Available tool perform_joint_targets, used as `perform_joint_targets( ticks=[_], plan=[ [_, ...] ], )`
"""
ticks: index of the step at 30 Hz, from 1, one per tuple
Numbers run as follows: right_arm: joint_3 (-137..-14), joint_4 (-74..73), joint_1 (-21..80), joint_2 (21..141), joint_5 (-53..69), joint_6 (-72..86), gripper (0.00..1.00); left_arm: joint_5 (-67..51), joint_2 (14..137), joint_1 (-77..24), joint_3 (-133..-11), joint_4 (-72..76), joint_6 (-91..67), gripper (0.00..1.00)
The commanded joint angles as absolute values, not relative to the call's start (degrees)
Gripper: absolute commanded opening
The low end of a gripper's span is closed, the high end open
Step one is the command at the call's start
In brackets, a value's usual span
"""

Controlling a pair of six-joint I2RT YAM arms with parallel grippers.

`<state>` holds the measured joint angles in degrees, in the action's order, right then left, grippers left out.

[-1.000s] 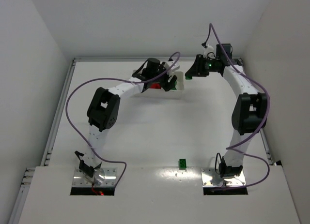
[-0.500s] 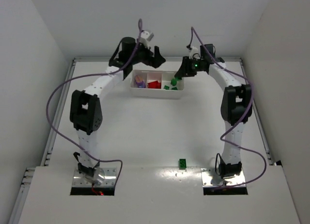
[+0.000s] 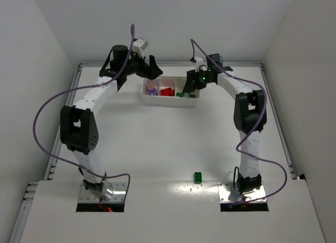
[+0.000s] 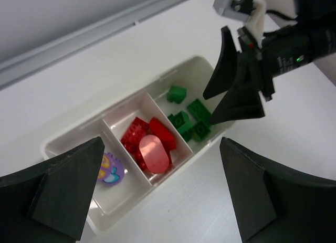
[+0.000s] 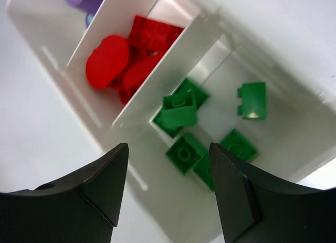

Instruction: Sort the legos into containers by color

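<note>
The white tray [image 3: 157, 100] stands at the table's far middle. Its left compartment holds a purple piece [image 4: 110, 169], the middle one red legos [image 4: 149, 140], the right one several green legos [image 4: 189, 117]. My left gripper [image 3: 149, 70] is open and empty, raised above the tray's left half [image 4: 161, 139]. My right gripper [image 3: 188, 86] is open and empty just above the green compartment [image 5: 169, 146]; green legos [image 5: 184, 154] lie below its jaws. One green lego [image 3: 197, 177] sits on the near ledge between the arm bases.
White walls close in the table on the left, right and far sides. The tray's divider [image 5: 157, 70] separates red legos [image 5: 107, 62] from green. My right gripper also shows in the left wrist view [image 4: 236, 91], close beside the tray.
My left gripper rose from the green compartment and swung left and back. My right gripper moved left to the green compartment; the green lego at its jaws earlier is no longer in them.
</note>
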<state>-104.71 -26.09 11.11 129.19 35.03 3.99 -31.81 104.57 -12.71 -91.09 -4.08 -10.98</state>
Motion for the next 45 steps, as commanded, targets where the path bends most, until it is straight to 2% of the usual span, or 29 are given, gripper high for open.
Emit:
perform_joint_targets(
  ticks=[1, 6, 9, 11, 14, 15, 16, 20, 22, 24, 26, 31, 37, 41, 42, 45],
  plan=[
    [-101.26, -25.39, 10.81, 120.62, 39.8, -4.73, 0.64, -33.49, 100.82, -13.01, -88.43, -3.96, -9.32, 1.0],
    [-91.0, -36.72, 9.76, 108.22, 48.24, -22.79, 0.64, -35.76, 96.6, -13.01, -80.26, -0.53, -4.76, 1.0],
    [-82.75, -43.06, 9.76, 97.69, 47.21, -31.09, 0.64, -42.33, 94.84, -14.31, -77.0, -4.1, 0.67, 1.0],
    [-78.24, -42.54, 9.76, 96.08, 45.53, -31.11, 0.64, -43.5, 94.14, -15.54, -76.12, -9.03, 5.86, 1.0],
    [-69.19, -36.5, 8.88, 90.19, 37.93, -20.6, 0.64, -44.03, 90.19, -21.34, -68.6, -12.83, 15.71, 0.98],
    [-64.56, -30.47, 8.18, 88.52, 35.01, -17.09, 0.64, -44.03, 88.61, -24.66, -66.12, -12.83, 17.56, 0.98],
    [-60.16, -23.97, 7.48, 85.11, 28.98, -10.26, 0.65, -43.51, 85.9, -28.53, -61.57, -12.83, 20.8, 0.96],
    [-55.29, -17.06, 5.28, 80.08, 17.16, 0.84, 0.65, -42.02, 82.45, -36.28, -53.63, -11.44, 26.54, 0.84],
    [-55.28, -17.05, 3.27, 79.54, 14.69, 4.29, 0.66, -41.23, 81.91, -41.55, -49.14, -8.37, 25.93, 0.77],
    [-55.28, -17.05, 1.94, 79.54, 14.68, 8.25, 0.66, -40.0, 81.3, -44.55, -45.55, -0.82, 23.83, 0.75],
    [-55.28, -16.35, 0.09, 79.54, 14.68, 10.53, 0.66, -37.46, 81.3, -51.12, -42.64, 7.85, 20.92, 0.68],
    [-55.9, -15.82, -2.02, 79.54, 14.68, 12.3, 0.66, -31.65, 84.9, -59.48, -42.18, 17.4, 18.72, 0.58],
    [-57.48, -16.35, -4.83, 80.16, 17.31, 13.01, 0.66, -27.51, 86.75, -66.09, -41.57, 22.24, 16.27, 0.6],
    [-57.48, -16.87, -6.5, 80.16, 19.51, 13.01, 0.66, -26.46, 86.23, -68.73, -40.43, 22.24, 15.73, 0.78],
    [-57.48, -16.87, -6.5, 80.16, 20.12, 13.01, 0.66, -26.46, 86.22, -69.34, -39.91, 22.24, 15.21, 0.91],
    [-57.48, -16.87, -7.12, 79.54, 20.74, 13.01, 0.66, -25.93, 86.22, -70.48, -39.38, 22.24, 15.21, 0.95]
  ],
)
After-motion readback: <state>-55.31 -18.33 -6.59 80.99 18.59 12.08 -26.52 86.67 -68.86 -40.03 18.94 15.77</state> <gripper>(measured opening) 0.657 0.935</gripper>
